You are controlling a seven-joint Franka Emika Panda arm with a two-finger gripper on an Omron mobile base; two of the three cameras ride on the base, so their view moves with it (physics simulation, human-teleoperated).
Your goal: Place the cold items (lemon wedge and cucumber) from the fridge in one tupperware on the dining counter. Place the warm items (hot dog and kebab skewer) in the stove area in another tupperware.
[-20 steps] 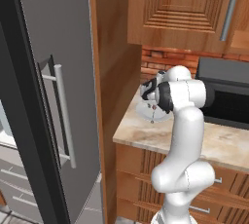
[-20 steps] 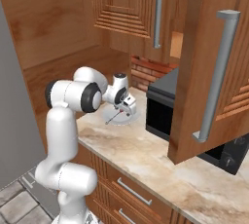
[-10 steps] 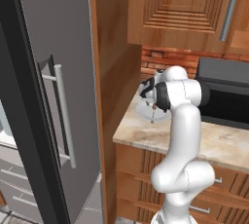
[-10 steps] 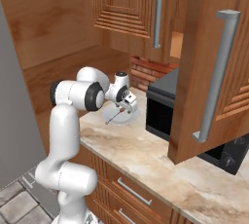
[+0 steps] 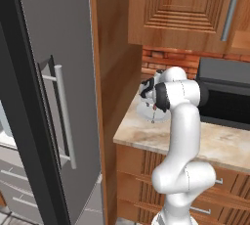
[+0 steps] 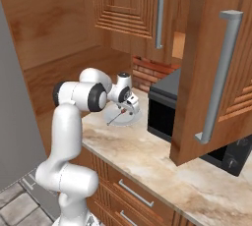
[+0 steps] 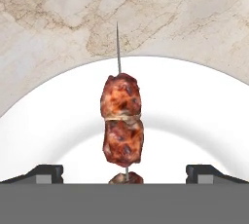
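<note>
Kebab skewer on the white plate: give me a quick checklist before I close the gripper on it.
1. Jaws open: ok. The gripper stands wide, one dark fingertip at each side.
2. Target centred: ok. The thin kebab skewer with reddish-brown meat chunks lies midway between the fingertips in the hand view.
3. Skewer resting on the round white plate: ok; its bare tip pokes past the rim over the beige marbled counter.
4. Fingertips low enough to grip: cannot tell.
5. Nothing else on the plate near the skewer: ok.
6. Room beside the black microwave: ok; the plate sits apart from it.
</note>
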